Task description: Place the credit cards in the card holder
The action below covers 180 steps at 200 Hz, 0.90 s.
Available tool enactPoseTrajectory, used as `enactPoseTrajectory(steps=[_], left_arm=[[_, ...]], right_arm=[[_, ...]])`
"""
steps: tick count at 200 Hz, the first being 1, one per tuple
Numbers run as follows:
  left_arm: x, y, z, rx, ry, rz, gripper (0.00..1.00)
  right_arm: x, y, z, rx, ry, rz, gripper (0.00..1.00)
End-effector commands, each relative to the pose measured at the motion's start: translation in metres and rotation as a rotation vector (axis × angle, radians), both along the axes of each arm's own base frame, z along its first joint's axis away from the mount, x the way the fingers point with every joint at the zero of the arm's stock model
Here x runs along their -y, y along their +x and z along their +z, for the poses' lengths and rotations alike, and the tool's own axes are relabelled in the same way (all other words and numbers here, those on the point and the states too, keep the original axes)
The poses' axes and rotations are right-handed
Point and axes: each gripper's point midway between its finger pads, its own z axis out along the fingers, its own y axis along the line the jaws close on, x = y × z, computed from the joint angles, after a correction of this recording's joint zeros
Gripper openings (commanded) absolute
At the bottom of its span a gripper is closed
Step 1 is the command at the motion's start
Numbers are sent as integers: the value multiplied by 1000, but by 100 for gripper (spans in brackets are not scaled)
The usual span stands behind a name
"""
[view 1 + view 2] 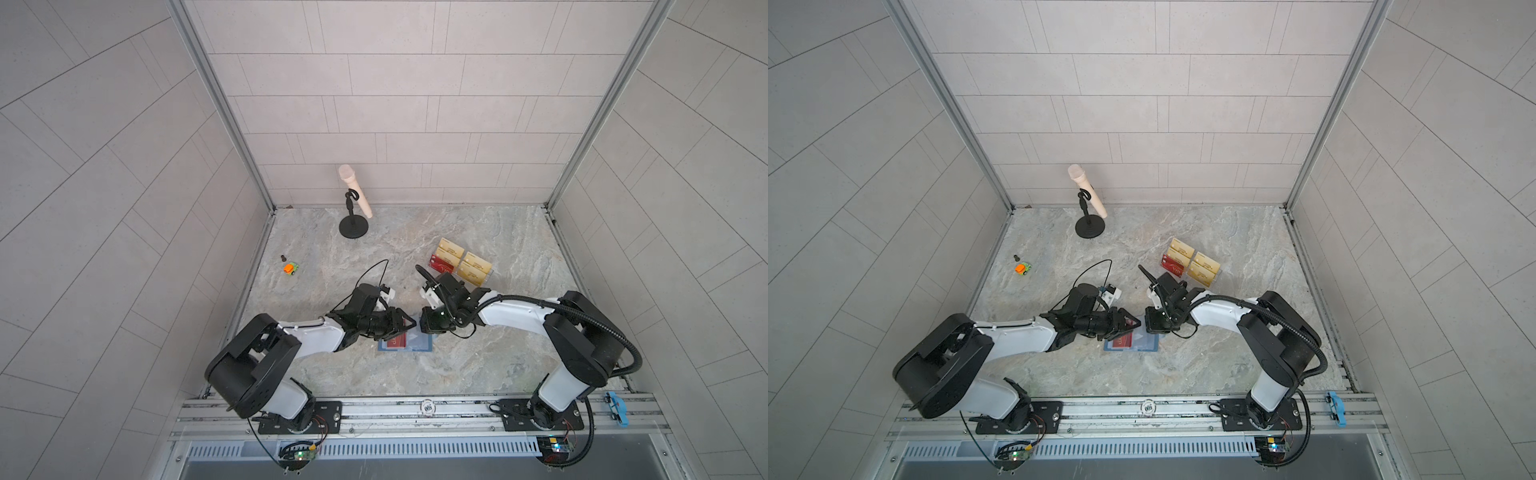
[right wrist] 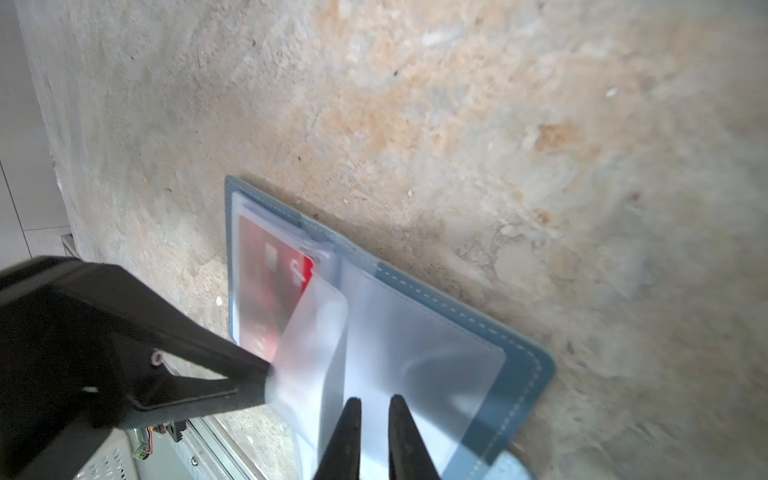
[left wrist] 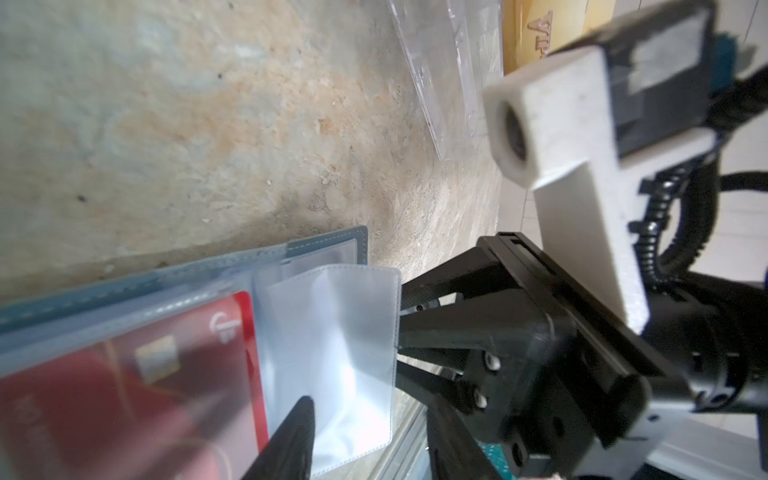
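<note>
Marbled stone tabletop (image 1: 457, 374): slate-blue leatherette card holder (image 2: 528, 374) lies open mid-table, one red VIP credit card (image 2: 266, 291) already sleeved; left gripper (image 2: 262, 384) touches a raised clear plastic sleeve (image 2: 320, 340), its spread unclear; right gripper (image 2: 374, 405), fingers barely parted, rests on the far page; next, likely, another red card (image 1: 442, 262) from the clear acrylic stand (image 1: 489, 274)

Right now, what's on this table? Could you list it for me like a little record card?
surface: marbled table
card holder: lying open near the front edge, clear sleeves showing
credit cards: one red card already in a sleeve; more red cards in the clear stand
also in stand: pale gold cards
left gripper: over the holder, jaws apart
right gripper: over the sleeves, fingers slightly apart
elsewhere: microphone on a stand, toy car
</note>
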Motion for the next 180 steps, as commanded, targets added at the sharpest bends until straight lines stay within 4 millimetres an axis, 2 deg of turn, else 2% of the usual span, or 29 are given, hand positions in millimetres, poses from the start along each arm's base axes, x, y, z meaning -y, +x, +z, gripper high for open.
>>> enactPoseTrajectory(steps=[1, 32, 70, 99, 122, 132, 138, 161, 180], left_arm=[[-17, -9, -8, 12, 146, -40, 53], [-36, -15, -17, 17, 267, -57, 56], [-40, -15, -17, 15, 268, -50, 53], [-67, -5, -13, 41, 334, 40, 48], [-93, -2, -22, 14, 445, 71, 40], [-99, -3, -27, 4, 474, 64, 37], [-110, 3, -30, -10, 487, 101, 36], [-122, 5, -37, -28, 528, 118, 35], [-121, 3, -38, -31, 520, 115, 36]], right_arm=[[-8, 1, 4, -2, 20, 0, 17], [-13, 3, 8, 0, 45, -2, 17], [-23, 4, 10, -9, 79, 2, 17], [-32, 4, 15, 0, 96, 11, 17], [-39, 4, 16, -4, 109, 17, 17], [-43, 4, 15, -8, 113, 21, 17], [-46, 4, 16, -10, 119, 24, 17], [-55, 5, 20, -10, 137, 36, 17], [-61, 8, 23, -7, 144, 44, 20]])
